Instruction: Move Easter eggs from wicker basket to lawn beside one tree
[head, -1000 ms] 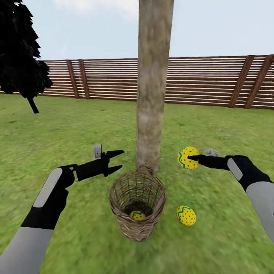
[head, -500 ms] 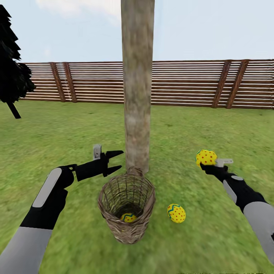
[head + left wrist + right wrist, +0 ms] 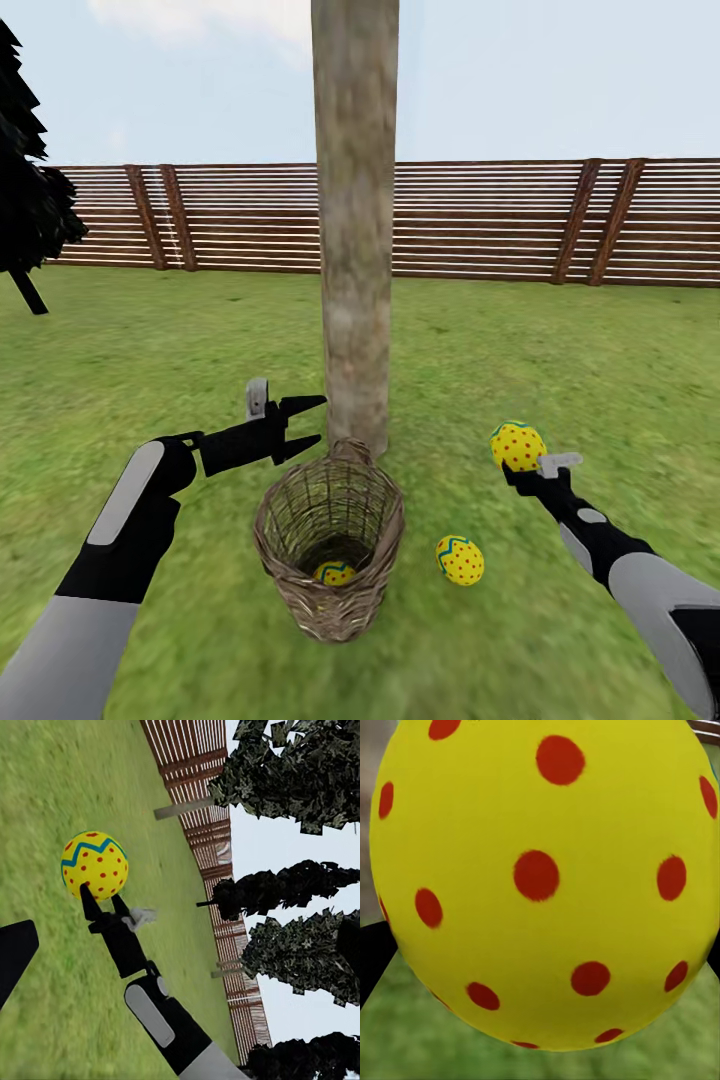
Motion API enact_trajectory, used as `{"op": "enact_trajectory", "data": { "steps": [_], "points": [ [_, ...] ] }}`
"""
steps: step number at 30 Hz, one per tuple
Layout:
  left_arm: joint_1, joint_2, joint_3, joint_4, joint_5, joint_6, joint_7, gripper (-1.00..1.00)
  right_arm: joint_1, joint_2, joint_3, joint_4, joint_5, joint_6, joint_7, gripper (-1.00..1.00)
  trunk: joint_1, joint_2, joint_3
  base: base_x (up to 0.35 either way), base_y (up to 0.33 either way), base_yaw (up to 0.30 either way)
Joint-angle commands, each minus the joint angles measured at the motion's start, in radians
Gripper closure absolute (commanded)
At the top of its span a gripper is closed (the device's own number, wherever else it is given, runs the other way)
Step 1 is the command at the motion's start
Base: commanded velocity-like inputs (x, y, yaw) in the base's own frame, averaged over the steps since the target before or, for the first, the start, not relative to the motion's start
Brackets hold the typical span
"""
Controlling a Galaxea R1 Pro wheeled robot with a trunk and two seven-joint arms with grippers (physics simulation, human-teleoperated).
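Right of the tree (image 3: 355,300) | right gripper (image 3: 520,470) jaws clamp an egg (image 3: 518,446) above lawn (image 3: 560,620) | left gripper (image 3: 305,420) jaws gape empty, nearer the basket (image 3: 330,540)

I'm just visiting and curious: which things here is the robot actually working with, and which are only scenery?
Working with: three Easter eggs, held, on grass, in basket; wicker basket; tree; lawn.
Scenery: fence; black-foliage tree.

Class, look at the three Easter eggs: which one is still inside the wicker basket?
The egg at the bottom of the wicker basket. One other egg lies on the lawn; the right gripper holds the third.
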Motion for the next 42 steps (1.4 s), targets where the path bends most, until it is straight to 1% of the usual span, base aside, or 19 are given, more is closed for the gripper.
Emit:
{"op": "enact_trajectory", "data": {
  "steps": [1,3,10,13,14,16,18,19,20,22,28,29,30,31,32,34,37,42],
  "points": [
    [-0.001,0.001,-0.001,-0.001,0.011,0.000,0.010,-1.00,-0.001,-0.001,0.006,0.003,-0.008,-0.004,0.003,1.00,0.000,0.000,-0.001,0.000,0.000,0.000],
    [-0.001,0.001,-0.001,-0.001,0.011,0.000,0.010,-1.00,0.009,-0.001,0.006,0.004,-0.010,-0.005,0.003,1.00,0.000,0.000,-0.001,0.000,-0.110,0.000],
    [-0.001,0.001,-0.001,-0.001,0.011,0.000,0.010,-1.00,0.012,0.001,0.006,0.005,-0.010,-0.004,0.002,1.00,0.000,0.000,-0.001,0.000,-0.274,0.000],
    [-0.001,0.001,-0.001,-0.001,0.011,0.000,0.010,-1.00,0.013,0.012,0.006,0.016,-0.009,-0.004,0.001,1.00,0.000,0.000,-0.001,0.000,-0.290,0.000],
    [-0.001,0.000,-0.001,-0.001,0.011,0.000,0.010,-1.00,0.013,0.017,0.007,0.031,-0.001,-0.005,-0.013,1.00,0.000,0.000,-0.001,0.000,-0.281,0.000],
    [-0.001,0.000,-0.001,-0.001,0.011,0.000,0.010,-1.00,0.013,0.032,0.007,0.042,0.040,-0.006,-0.057,1.00,0.000,0.000,-0.001,0.000,-0.224,0.000],
    [-0.001,0.001,-0.001,-0.001,0.011,0.000,0.010,-1.00,0.013,0.041,0.007,0.046,0.080,-0.006,-0.077,1.00,0.000,0.000,-0.001,0.000,-0.171,0.000],
    [-0.001,0.000,-0.001,-0.001,0.011,0.000,0.010,-1.00,0.013,0.046,0.007,0.051,0.086,-0.005,-0.079,1.00,0.000,0.000,-0.001,0.000,-0.156,0.000],
    [-0.001,0.000,-0.001,-0.001,0.011,0.000,0.010,-1.00,0.013,0.056,0.007,0.060,0.090,-0.005,-0.082,1.00,0.000,0.000,-0.001,0.000,-0.149,0.000],
    [-0.001,-0.001,-0.001,-0.001,0.011,0.000,0.010,-1.00,0.013,0.065,0.006,0.064,0.093,-0.004,-0.083,1.00,0.000,0.000,-0.001,0.000,-0.129,0.000],
    [0.000,0.001,-0.001,0.001,0.011,0.000,0.010,-1.00,0.013,0.071,0.007,0.067,0.096,-0.003,-0.082,1.00,0.000,0.000,-0.001,0.042,-0.073,0.000],
    [-0.001,0.001,-0.001,0.014,0.011,0.000,0.010,-1.00,0.013,0.072,0.007,0.067,0.096,-0.004,-0.082,1.00,0.000,0.000,-0.001,0.082,-0.007,0.000],
    [-0.001,0.001,-0.001,0.033,0.011,0.000,0.010,-1.00,0.016,0.078,0.007,0.067,0.097,-0.004,-0.081,1.00,0.000,0.000,-0.001,0.083,-0.003,0.000],
    [0.000,0.000,-0.001,0.042,0.011,0.000,0.010,-1.00,0.021,0.087,0.007,0.067,0.104,-0.004,-0.081,1.00,0.000,0.000,-0.001,0.084,-0.002,0.000],
    [0.000,0.000,-0.001,0.048,0.011,0.000,0.010,-1.00,0.029,0.095,0.007,0.066,0.129,-0.006,-0.081,1.00,0.000,0.000,-0.001,0.084,-0.001,0.000],
    [0.000,-0.001,-0.001,0.050,0.012,0.000,0.010,-1.00,0.034,0.103,0.006,0.066,0.169,-0.007,-0.082,1.00,0.000,0.000,-0.001,0.084,0.000,0.000],
    [-0.001,-0.001,-0.001,0.044,0.012,0.000,0.009,-1.00,0.036,0.107,0.006,0.066,0.181,-0.006,-0.082,1.00,0.000,0.000,-0.001,0.081,0.000,0.000],
    [-0.001,0.000,-0.001,0.043,0.012,0.000,0.010,-1.00,0.036,0.108,0.006,0.065,0.181,-0.006,-0.082,1.00,0.000,0.000,-0.001,0.013,0.000,0.000]
  ]
}}
